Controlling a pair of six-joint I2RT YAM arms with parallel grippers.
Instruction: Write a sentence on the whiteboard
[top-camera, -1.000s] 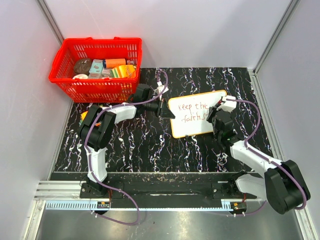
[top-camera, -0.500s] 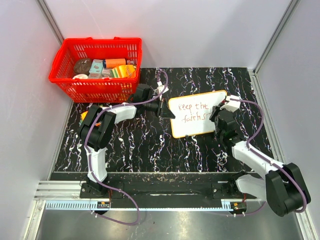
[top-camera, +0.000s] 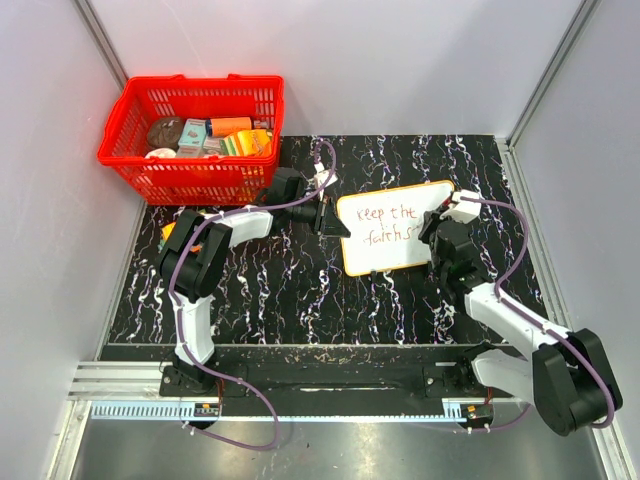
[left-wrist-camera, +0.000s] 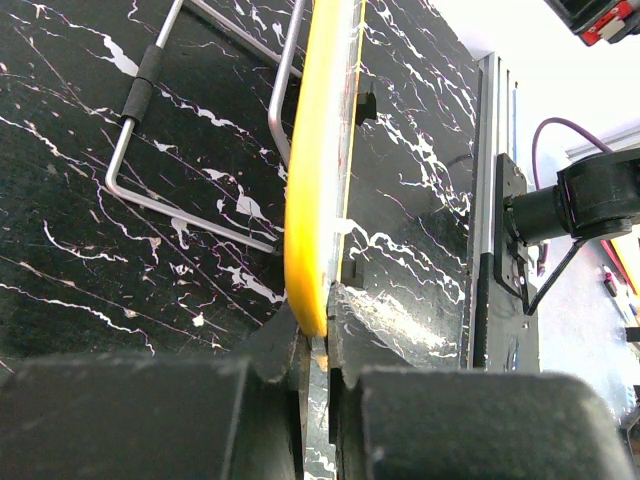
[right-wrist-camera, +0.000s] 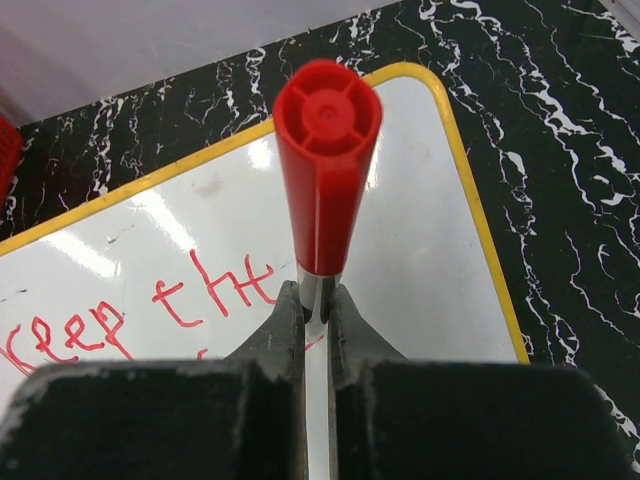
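The whiteboard (top-camera: 385, 258), white with a yellow rim, lies tilted at mid-table. The sentence (top-camera: 388, 224) in red marker reads "keep the" above "faith s". My left gripper (top-camera: 335, 222) is shut on the board's left edge; in the left wrist view its pads (left-wrist-camera: 352, 330) pinch the yellow rim (left-wrist-camera: 318, 200). My right gripper (top-camera: 440, 236) hovers over the board's right end, shut on a red marker (right-wrist-camera: 325, 190). The marker's butt end points at the camera and its tip is hidden below the fingers (right-wrist-camera: 288, 320). "the" (right-wrist-camera: 215, 290) shows on the whiteboard (right-wrist-camera: 420, 250) just left of the marker.
A red basket (top-camera: 190, 182) holding several small items stands at the back left, close behind my left arm. A bent wire stand (left-wrist-camera: 140, 100) on the black marbled table (top-camera: 270, 290) props up the board from behind. Grey walls close in both sides.
My right wrist has shifted slightly to the right over the board's second line, and a further stroke shows after "faith". The left arm and the board have stayed put.
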